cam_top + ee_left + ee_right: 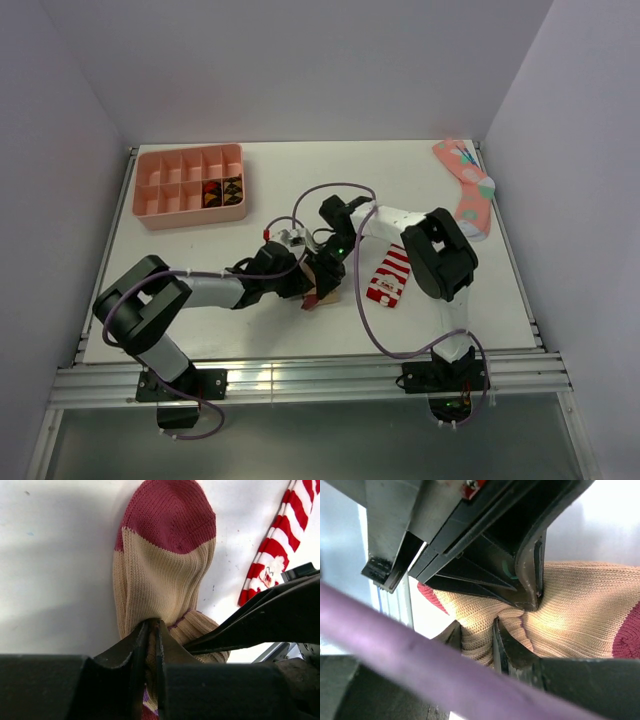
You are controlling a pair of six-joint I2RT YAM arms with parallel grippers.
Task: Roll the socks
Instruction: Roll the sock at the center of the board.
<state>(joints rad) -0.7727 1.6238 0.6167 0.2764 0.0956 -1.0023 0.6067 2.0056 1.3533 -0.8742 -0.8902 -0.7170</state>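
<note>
The tan sock with a dark red toe lies on the white table at the centre. Its cuff end is folded up. My left gripper is shut on a fold of the tan sock near the cuff. My right gripper is shut on the tan sock's ribbed cuff, right beside the left fingers. Both grippers meet over the sock in the top view. The red-and-white striped sock lies flat just to the right, also seen in the left wrist view.
A pink divided tray with small dark items in two cells stands at the back left. A pink sock with teal and grey pattern lies at the back right edge. A purple cable crosses the right wrist view.
</note>
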